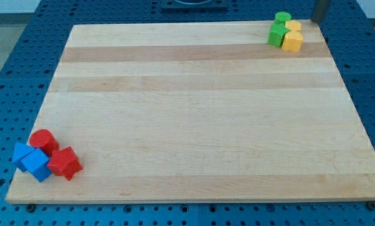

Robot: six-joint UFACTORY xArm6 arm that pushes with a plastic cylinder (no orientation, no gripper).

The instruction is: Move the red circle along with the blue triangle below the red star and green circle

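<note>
A red circle (pixel 43 140) sits at the board's bottom-left corner. It touches a blue triangle (pixel 20 153), a blue cube (pixel 36 165) and a red star (pixel 65 163) in one tight cluster. A green circle (pixel 282 17) sits at the top-right corner, above a second green block (pixel 277 34). My tip (pixel 318 21) shows at the view's top right, just right of that corner cluster and apart from it. It is far from the red and blue blocks.
Two yellow blocks, one (pixel 294 26) behind the other (pixel 293 41), touch the green ones on their right. The wooden board (pixel 193 113) lies on a blue perforated table (pixel 11 50).
</note>
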